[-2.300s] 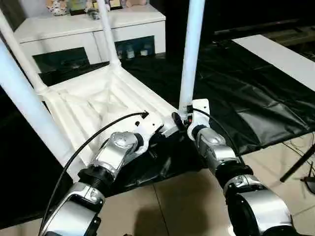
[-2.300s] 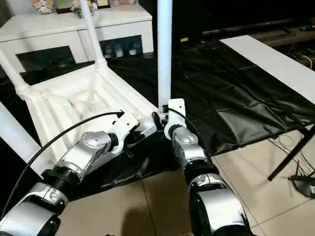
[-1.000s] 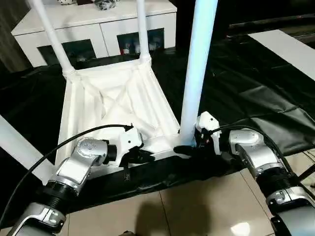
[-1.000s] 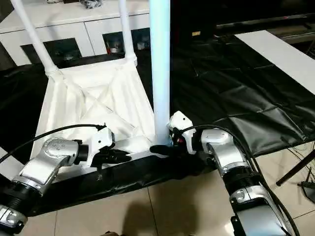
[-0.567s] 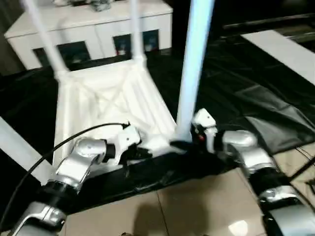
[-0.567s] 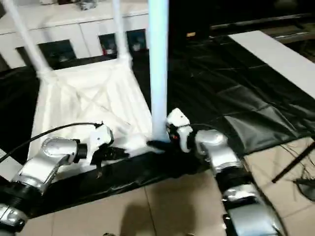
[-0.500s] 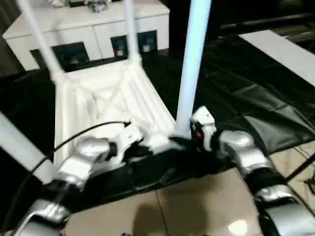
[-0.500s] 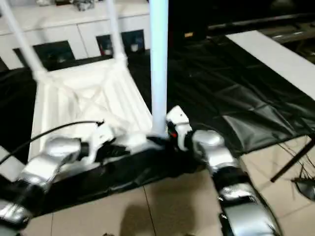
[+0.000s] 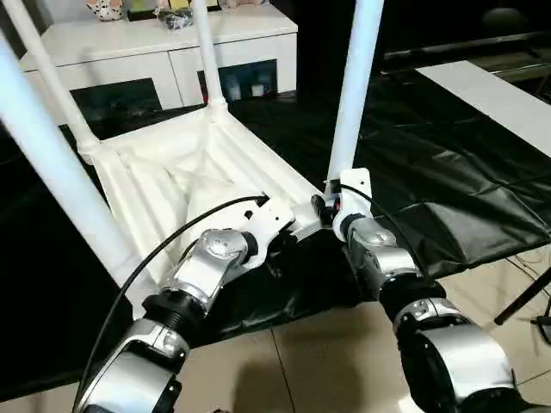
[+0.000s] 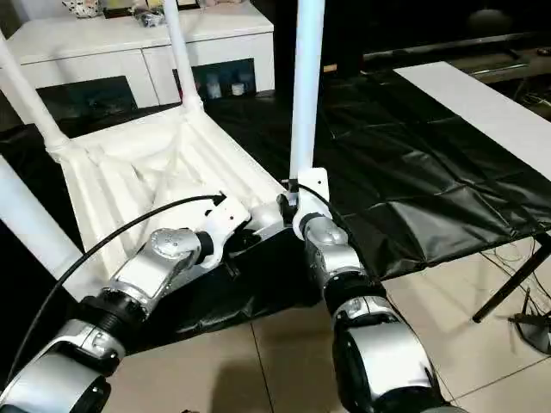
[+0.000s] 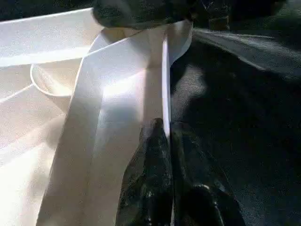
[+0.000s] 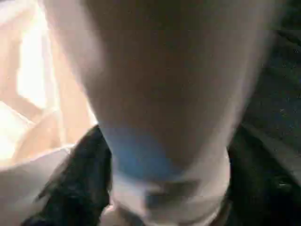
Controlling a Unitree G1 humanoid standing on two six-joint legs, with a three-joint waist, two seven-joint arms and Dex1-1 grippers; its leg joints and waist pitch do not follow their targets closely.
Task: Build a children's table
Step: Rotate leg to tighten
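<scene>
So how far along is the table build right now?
All four legs stand up from the upside-down tabletop; the two far legs look seated. In hand: the left gripper pinches the near rim, and the right gripper is at the base of the near right leg. Left: finish seating it, then flip the table.

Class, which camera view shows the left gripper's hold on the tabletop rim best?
The left wrist view: the left gripper has its black fingers pinched on the thin edge of the tabletop rim. In the eye views the white wrist housing hides those fingertips; the right wrist view looks at the leg.
</scene>
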